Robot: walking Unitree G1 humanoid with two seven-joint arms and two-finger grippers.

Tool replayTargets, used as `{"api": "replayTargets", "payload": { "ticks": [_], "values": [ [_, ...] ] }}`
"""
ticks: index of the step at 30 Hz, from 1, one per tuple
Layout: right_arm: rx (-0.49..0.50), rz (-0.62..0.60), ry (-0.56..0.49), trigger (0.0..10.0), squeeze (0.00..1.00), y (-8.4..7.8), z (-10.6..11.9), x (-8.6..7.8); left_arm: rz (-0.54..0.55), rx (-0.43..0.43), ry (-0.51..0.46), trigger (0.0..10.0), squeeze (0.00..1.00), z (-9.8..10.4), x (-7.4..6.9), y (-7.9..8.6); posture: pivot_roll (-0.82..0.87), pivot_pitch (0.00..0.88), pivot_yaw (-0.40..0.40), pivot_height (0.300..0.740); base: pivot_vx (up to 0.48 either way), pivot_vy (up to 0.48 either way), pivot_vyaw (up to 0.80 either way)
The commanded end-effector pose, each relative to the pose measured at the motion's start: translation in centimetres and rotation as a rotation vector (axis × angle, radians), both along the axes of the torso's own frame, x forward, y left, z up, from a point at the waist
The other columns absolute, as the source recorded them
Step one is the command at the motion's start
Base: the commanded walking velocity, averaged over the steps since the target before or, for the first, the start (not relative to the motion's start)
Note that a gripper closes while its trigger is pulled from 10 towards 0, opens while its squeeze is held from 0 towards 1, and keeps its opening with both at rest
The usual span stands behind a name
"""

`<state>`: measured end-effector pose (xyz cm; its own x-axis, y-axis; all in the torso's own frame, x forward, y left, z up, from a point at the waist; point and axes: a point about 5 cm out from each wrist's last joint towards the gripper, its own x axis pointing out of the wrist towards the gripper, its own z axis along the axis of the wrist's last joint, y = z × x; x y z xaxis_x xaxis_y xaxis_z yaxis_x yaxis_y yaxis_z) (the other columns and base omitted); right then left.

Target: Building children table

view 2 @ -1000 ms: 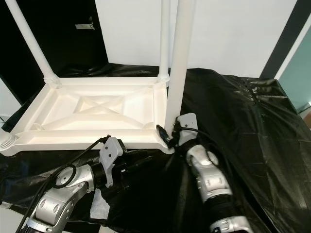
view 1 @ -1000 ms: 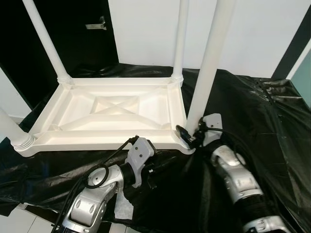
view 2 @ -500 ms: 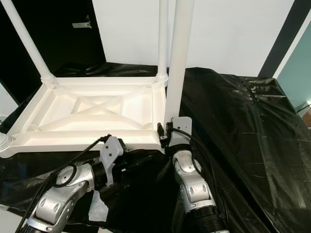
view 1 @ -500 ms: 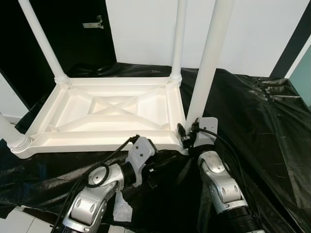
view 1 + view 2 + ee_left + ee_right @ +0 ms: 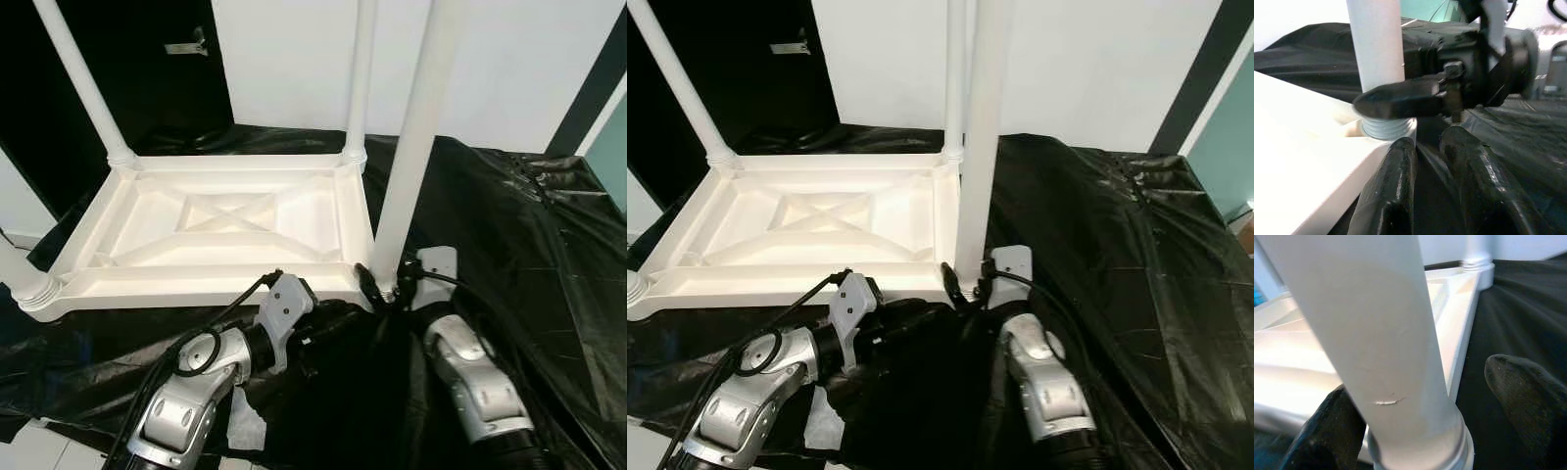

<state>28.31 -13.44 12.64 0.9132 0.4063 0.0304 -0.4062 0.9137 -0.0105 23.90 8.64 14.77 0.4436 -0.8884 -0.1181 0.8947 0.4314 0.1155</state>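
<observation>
Since a second ago the right tool [image 5: 380, 284] has shifted only slightly at the base of the near-right table leg [image 5: 411, 147], fingers [image 5: 1520, 396] spread either side of the leg without clearly squeezing. The upturned white tabletop [image 5: 225, 230] lies on black plastic sheeting [image 5: 529, 235], its other legs standing. Moulded rings show at the leg's foot, as on the other legs. The left tool [image 5: 1425, 196], fingers slightly parted and empty, sits at the tabletop's near edge. Best to clamp low, keep the leg vertical, turn in short strokes and steady the top.
</observation>
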Motion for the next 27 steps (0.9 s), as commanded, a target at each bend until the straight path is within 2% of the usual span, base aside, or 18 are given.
{"api": "replayTargets", "payload": {
  "ticks": [1,4,5,7,11,15,19,20,21,22,23,27],
  "values": [
    [-0.004,0.087,-0.010,10.0,0.00,-0.5,0.4,-0.2,0.010,0.007,-0.008,10.0,0.00,0.0,0.2,0.2,-0.01,0.000,-0.023,0.740,0.000,0.000,0.00],
    [-0.036,0.153,-0.018,10.0,0.00,-1.2,0.7,0.0,0.013,0.008,-0.008,10.0,0.00,0.0,0.2,0.3,-0.01,0.000,-0.017,0.740,0.000,0.000,0.00],
    [-0.066,0.220,-0.014,10.0,0.00,-1.5,0.8,0.4,0.015,0.009,-0.008,10.0,0.00,0.1,0.3,0.4,-0.02,0.000,-0.008,0.740,0.000,0.000,0.00],
    [-0.079,0.247,-0.010,10.0,0.00,-1.5,0.8,0.5,0.016,0.009,-0.008,10.0,0.00,0.1,0.3,0.4,-0.02,0.000,-0.008,0.740,0.000,0.000,0.00],
    [-0.193,0.443,0.014,10.0,0.00,-0.8,0.3,1.4,0.015,0.013,-0.011,10.0,0.00,0.2,0.5,0.5,-0.03,0.000,0.008,0.740,0.000,0.000,0.00],
    [-0.261,0.507,0.000,10.0,0.00,-0.2,0.4,2.7,0.011,0.011,-0.012,10.0,0.00,0.3,0.7,0.4,-0.03,0.000,0.018,0.740,0.000,0.000,0.00],
    [-0.309,0.508,-0.021,10.0,0.00,0.3,0.5,3.5,0.003,0.011,-0.013,10.0,0.00,0.2,0.7,0.3,-0.04,0.000,0.021,0.740,0.000,0.000,0.00],
    [-0.311,0.491,-0.038,9.4,0.00,0.5,0.7,4.0,-0.002,0.010,-0.015,10.0,0.00,0.3,0.7,0.2,-0.04,0.000,0.020,0.740,0.000,0.000,0.00],
    [-0.310,0.484,-0.047,3.3,0.00,0.7,0.8,4.2,-0.004,0.007,-0.015,10.0,0.00,0.3,0.7,0.1,-0.04,0.000,0.021,0.740,0.000,0.000,0.00],
    [-0.308,0.485,-0.052,3.3,0.00,0.9,0.8,4.3,-0.004,0.005,-0.015,10.0,0.00,0.3,0.7,0.0,-0.04,0.000,0.021,0.740,0.000,0.000,0.00],
    [-0.300,0.488,-0.053,0.0,0.00,1.0,0.8,4.3,-0.005,0.002,-0.013,10.0,0.00,0.3,0.8,0.0,-0.04,0.000,0.021,0.740,0.000,0.000,0.00],
    [-0.287,0.512,-0.047,0.0,0.00,1.0,0.3,3.8,-0.006,-0.003,-0.013,10.0,0.00,0.4,0.8,-0.1,-0.04,0.000,0.020,0.740,0.000,0.000,0.00]
  ]
}}
